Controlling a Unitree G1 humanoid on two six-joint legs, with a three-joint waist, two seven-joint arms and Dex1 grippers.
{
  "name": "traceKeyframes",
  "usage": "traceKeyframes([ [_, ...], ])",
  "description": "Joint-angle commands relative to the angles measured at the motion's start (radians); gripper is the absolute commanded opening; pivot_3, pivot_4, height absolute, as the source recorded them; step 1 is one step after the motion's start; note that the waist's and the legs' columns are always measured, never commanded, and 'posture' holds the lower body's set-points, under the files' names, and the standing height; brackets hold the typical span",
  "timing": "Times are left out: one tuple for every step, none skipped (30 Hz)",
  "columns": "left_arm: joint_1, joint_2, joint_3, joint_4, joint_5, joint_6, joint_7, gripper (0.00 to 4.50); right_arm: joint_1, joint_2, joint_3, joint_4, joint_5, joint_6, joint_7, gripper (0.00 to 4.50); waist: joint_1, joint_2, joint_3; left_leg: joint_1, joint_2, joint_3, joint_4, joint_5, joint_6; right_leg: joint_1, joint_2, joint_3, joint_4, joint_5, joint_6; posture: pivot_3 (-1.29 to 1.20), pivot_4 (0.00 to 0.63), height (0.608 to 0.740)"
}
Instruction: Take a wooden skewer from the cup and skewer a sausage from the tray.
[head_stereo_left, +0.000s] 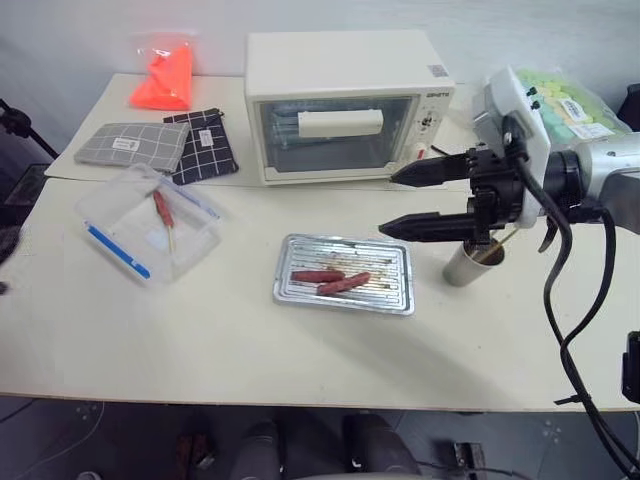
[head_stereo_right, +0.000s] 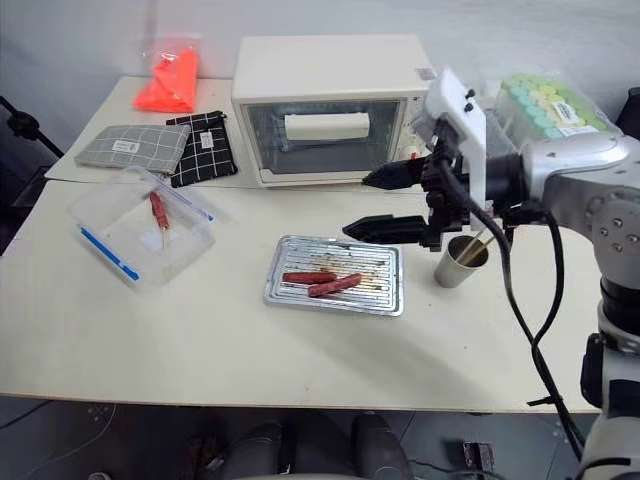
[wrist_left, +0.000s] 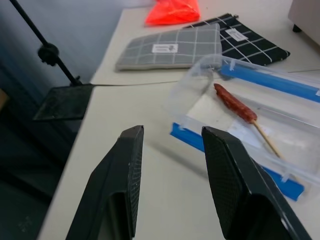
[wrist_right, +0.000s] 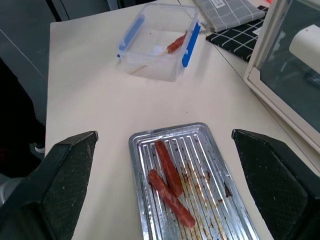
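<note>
The metal tray (head_stereo_left: 292, 290) lies mid-table with two reddish-brown sausages (head_stereo_left: 318, 275) side by side on its ribbed bottom. Right of it stands the small cup (head_stereo_right: 458, 266), with wooden skewers (head_stereo_right: 477, 241) leaning out of it. My right gripper (head_stereo_left: 398, 201) hangs above the tray's right end, just left of the cup. It points left and is open wide, with nothing between its fingers (wrist_right: 70, 170). My left gripper (wrist_left: 172, 132) is open and empty over the table's left edge. It faces the clear plastic box (wrist_left: 280, 165).
The clear box with blue clip (head_stereo_left: 112, 250) holds a sausage on a stick (head_stereo_left: 162, 207). A white toaster oven (head_stereo_left: 345, 100) stands behind the tray. Grey and black checked pouches (head_stereo_left: 130, 145) and an orange bag (head_stereo_left: 163, 78) lie far left. A pack of capped tubes (head_stereo_right: 548, 105) sits far right.
</note>
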Motion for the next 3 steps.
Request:
traceKeyframes([
  [0.024, 0.009, 0.064, -0.006, -0.032, -0.022, -0.047, 1.94, -0.019, 0.005, -0.001, 0.009, -0.026, -0.055, 0.033, 4.50, 0.002, 0.000, 0.000, 0.000, -0.002, -0.001, -0.003, 0.001, 0.001, 0.000, -0.002, -0.001, -0.001, 0.000, 0.000, 0.00, 0.150, 0.740],
  [0.022, 0.005, 0.070, -0.009, -0.039, -0.018, -0.046, 1.94, -0.016, 0.006, 0.003, 0.010, -0.031, -0.063, 0.038, 4.50, 0.003, -0.001, 0.000, 0.000, -0.002, -0.001, -0.003, 0.001, 0.001, 0.000, -0.003, -0.002, -0.001, 0.000, 0.000, 0.00, 0.150, 0.740],
  [0.024, 0.004, 0.066, -0.016, -0.040, -0.024, -0.047, 1.94, -0.013, 0.008, 0.005, 0.011, -0.035, -0.070, 0.042, 4.50, 0.003, -0.001, 0.000, 0.000, -0.002, -0.002, -0.004, 0.001, 0.001, 0.000, -0.003, -0.002, -0.001, 0.000, 0.000, 0.00, 0.150, 0.740],
])
